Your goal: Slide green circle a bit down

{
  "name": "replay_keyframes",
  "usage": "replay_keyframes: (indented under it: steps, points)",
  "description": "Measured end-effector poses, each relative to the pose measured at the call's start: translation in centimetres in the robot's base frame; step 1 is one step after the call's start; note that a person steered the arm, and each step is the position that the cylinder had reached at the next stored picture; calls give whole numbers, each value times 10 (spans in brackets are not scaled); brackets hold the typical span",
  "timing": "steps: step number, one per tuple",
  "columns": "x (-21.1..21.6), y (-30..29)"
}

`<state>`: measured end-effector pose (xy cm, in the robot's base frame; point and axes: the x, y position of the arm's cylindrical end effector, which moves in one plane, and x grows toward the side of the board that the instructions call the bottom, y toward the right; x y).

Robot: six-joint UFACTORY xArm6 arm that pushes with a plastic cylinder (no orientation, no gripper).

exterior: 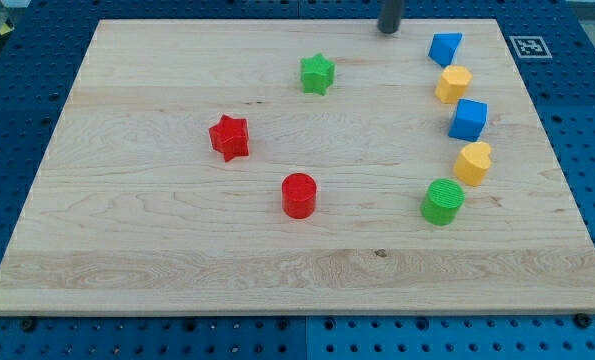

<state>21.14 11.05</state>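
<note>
My tip (389, 30) at board's top edge, no claw on rig, bare rod touching nothing. Green circle (442, 201) low on view's right, just below yellow block (472, 163), well apart from tip. Likely reason for tip's height in view: push downward must start above circle.

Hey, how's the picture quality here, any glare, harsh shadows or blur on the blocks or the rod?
Camera view: lighting is even and soft, with no glare on the wooden board; the green circle and red circle cast only faint, short shadows; the blocks look sharp; my tip, at the view's top edge, well above the green circle, looks slightly soft, and the rod is cut off by the frame.
</note>
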Motion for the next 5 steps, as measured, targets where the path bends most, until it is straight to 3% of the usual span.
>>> replay_keyframes:
  steps: [1, 4, 5]
  points:
    - [21, -9]
    - [146, -13]
    - [146, -13]
